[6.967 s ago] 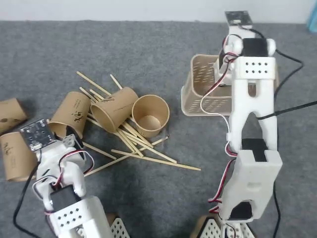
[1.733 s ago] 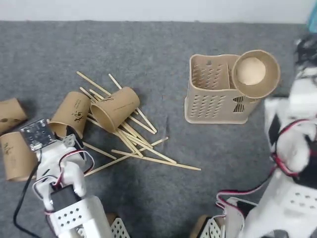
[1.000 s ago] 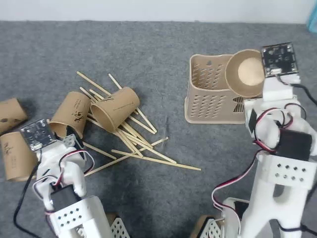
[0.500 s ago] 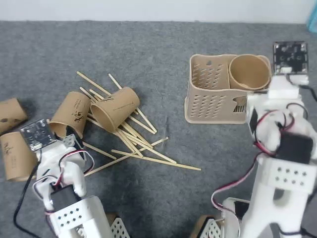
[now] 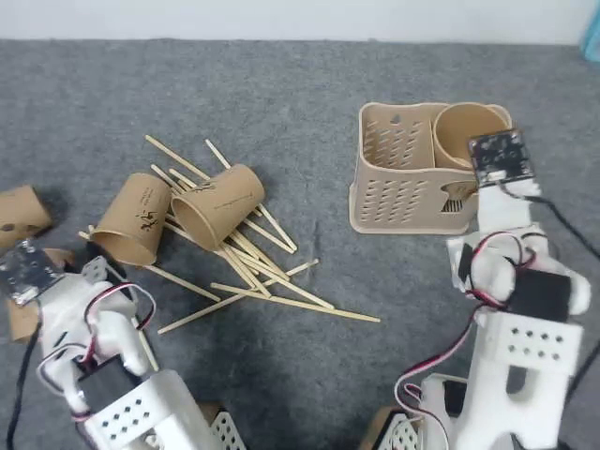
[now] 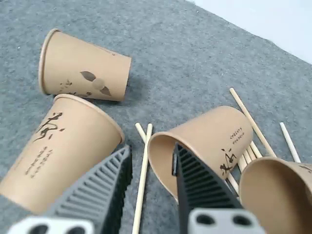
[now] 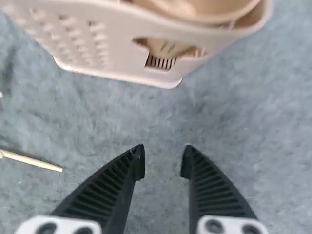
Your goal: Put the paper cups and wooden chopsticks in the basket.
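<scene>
Paper cup [image 5: 469, 133] in basket [image 5: 403, 199] (upright), left hand [image 6: 151, 149] apart, right hand [image 7: 163, 148] apart.

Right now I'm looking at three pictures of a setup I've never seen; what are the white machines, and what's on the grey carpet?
Those are robots: a white left arm and right arm, each ending in a two-fingered gripper. One picture looks down from a fixed camera; the others come from wrist cameras. Brown paper cups lie sideways among thin wooden chopsticks on the carpet. Another cup stands in the beige slotted plastic basket. The left gripper is open near the cups, the right gripper open near the basket; neither holds anything.
</scene>
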